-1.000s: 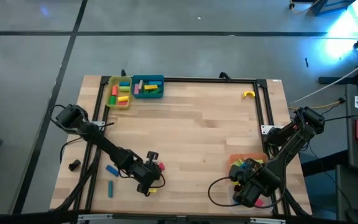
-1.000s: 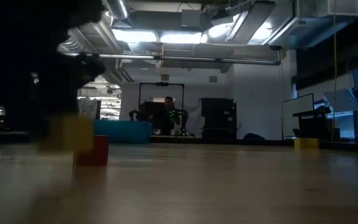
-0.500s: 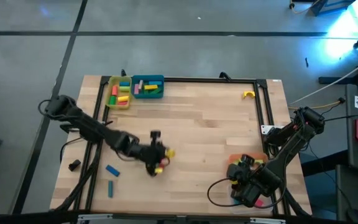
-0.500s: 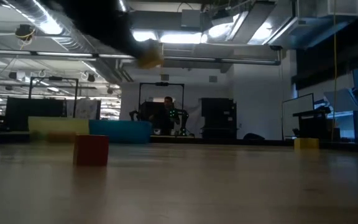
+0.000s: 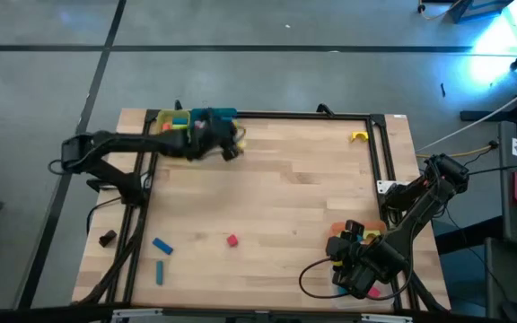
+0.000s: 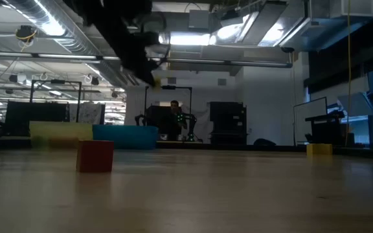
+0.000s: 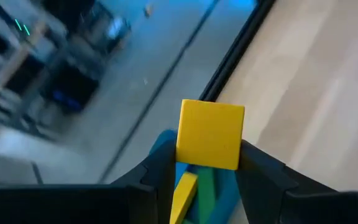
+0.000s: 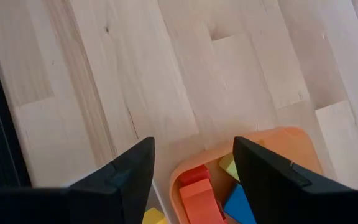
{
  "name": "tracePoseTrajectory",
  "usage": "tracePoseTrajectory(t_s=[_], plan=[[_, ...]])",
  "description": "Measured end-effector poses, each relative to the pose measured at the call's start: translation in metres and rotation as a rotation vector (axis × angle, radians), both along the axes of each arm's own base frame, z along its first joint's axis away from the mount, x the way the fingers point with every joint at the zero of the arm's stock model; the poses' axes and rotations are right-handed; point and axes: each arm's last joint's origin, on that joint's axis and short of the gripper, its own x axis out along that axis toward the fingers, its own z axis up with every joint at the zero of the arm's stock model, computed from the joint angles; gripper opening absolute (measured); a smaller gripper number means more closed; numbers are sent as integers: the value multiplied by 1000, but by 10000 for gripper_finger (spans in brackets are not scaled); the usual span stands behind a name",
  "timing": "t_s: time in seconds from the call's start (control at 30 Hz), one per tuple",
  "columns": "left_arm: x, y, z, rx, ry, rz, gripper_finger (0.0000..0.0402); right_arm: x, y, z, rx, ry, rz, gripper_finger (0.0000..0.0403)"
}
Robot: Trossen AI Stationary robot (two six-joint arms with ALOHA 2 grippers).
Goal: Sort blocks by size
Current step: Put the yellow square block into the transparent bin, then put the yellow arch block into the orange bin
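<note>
1. The left gripper (image 7: pixel 209 168) is hanging over the far left corner of the light wooden bench (image 5: pixel 285 197), above the teal tray (image 5: pixel 225 115), with its two dark fingers (image 7: pixel 160 174) clamping a yellow cube block (image 7: pixel 211 134) between them.
2. In the left wrist view, yellow and green bar blocks (image 7: pixel 194 186) are lying in the teal tray right beneath the held cube.
3. A yellow tray (image 5: pixel 162 117) is sitting against the teal tray at the far left corner, with colored blocks (image 5: pixel 179 121) showing in it; the arm is covering much of both trays.
4. The right gripper (image 8: pixel 191 165) is waiting over the near right corner of the bench, fingers (image 8: pixel 129 171) spread apart and holding nothing, well above the rim of an orange tray (image 8: pixel 291 140).
5. Red, blue and yellow blocks (image 8: pixel 201 190) are lying in that orange tray.
6. A small red cube block (image 5: pixel 232 240) is sitting alone on the bench, near the near edge and left of the middle; the low view is showing it as a red cube (image 6: pixel 96 156).
7. Two blue bar blocks (image 5: pixel 162 245) are lying near the near left corner, close to each other but apart.
8. A yellow arch block (image 5: pixel 358 136) is lying near the far right corner.
9. A person (image 6: pixel 175 120) is sitting in the room behind the bench.
</note>
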Motion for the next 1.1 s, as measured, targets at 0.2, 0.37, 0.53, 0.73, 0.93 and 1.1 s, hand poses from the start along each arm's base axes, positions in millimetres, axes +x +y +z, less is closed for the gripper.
tracePoseTrajectory(t_s=[0.2,0.37,0.53,0.73,0.93,1.1], plan=[[-21,62,-12,-126,-28,115,129,5,-6,0,-24,22,19,220],[-32,88,-22,-189,-41,169,129,20,-34,-1,-107,100,0,220],[-33,99,-37,-234,-22,202,137,38,-82,-1,-220,251,-42,220],[-28,103,-56,-278,12,226,168,59,-158,1,-258,421,-119,220],[-27,104,-62,-294,19,239,191,66,-246,0,-214,517,-152,220],[-27,102,-57,-291,0,237,196,52,-315,0,-161,576,-148,220]])
